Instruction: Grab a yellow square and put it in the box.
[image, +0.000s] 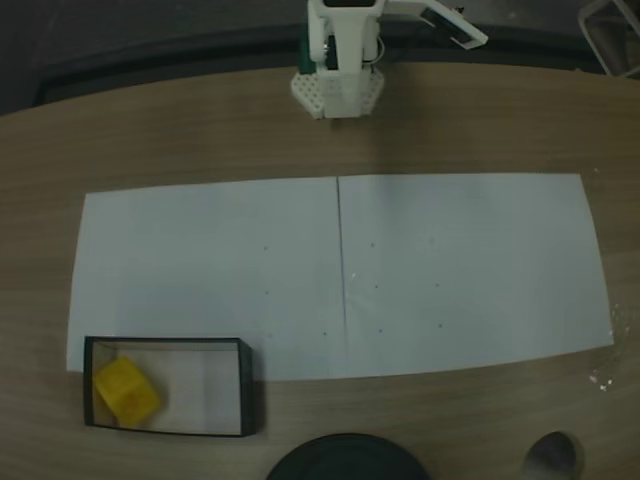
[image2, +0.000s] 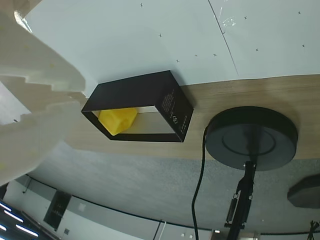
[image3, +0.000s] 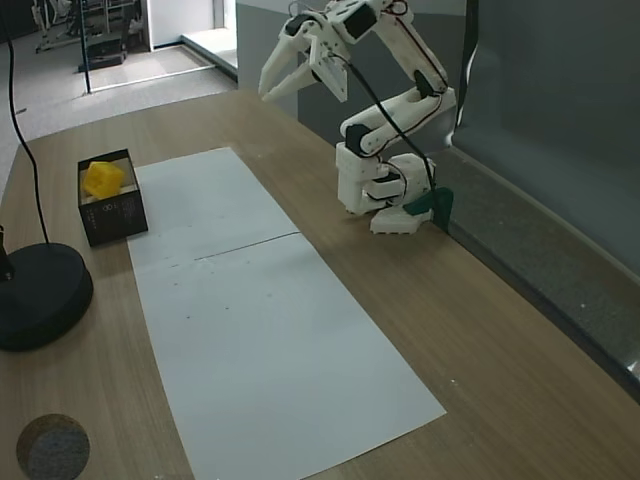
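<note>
- One yellow square (image: 125, 389) lay inside the box (image: 246, 385), against its left end in a fixed view; in the wrist view the block (image2: 118, 120) sat a little tilted on the pale bottom, near a corner.
- The box stood at the corner of the white paper sheet (image: 340, 270), close to the round black lamp base (image2: 251, 137).
- The gripper (image3: 283, 72) was raised high above the table, near the arm's own base and well apart from the box, with its two fingers closed and nothing between them.
- By this placement, I judged the task as good as done.
- The block looked small, stiff and light, probably plastic or foam, with smooth faces and rounded corners, so it might slip a little under hard fingers.
- For taking it again, I would close on two opposite flat faces, not on the corners; the thin black walls stood close on one side and left little room for a finger there.
</note>
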